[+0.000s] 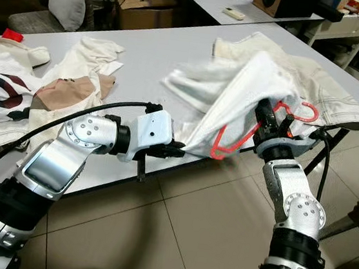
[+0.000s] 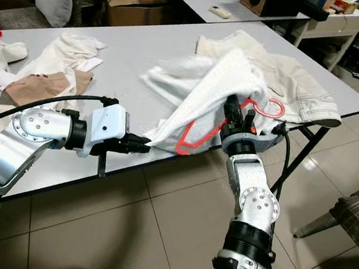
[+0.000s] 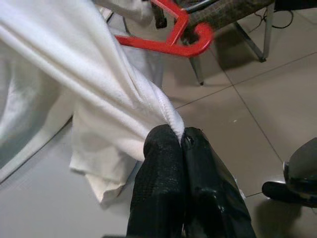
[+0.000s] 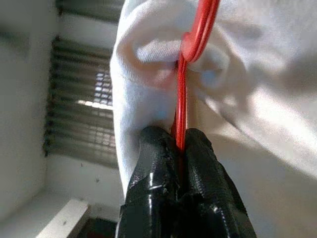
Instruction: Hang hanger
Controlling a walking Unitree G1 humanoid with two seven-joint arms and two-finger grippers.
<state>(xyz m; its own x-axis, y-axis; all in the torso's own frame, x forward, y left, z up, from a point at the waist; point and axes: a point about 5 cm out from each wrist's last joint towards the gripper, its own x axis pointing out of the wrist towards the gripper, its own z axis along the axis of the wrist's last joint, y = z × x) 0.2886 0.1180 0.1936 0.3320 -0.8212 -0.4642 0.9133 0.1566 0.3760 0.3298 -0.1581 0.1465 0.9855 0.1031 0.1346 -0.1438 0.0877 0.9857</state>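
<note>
Both grippers busy at table (image 1: 150,47) edge: left gripper (image 1: 176,150) pinches white garment (image 1: 236,95) hem; right gripper (image 1: 266,122) clamps red hanger (image 1: 230,142), half inside cloth. Step: threading hanger. Next likely: draw fabric over hanger shoulder.

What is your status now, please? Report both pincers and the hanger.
Left pincer shut on white garment edge. Right pincer shut on red hanger, partly under the garment. Both at grey table front edge. Other clothes lie behind.
</note>
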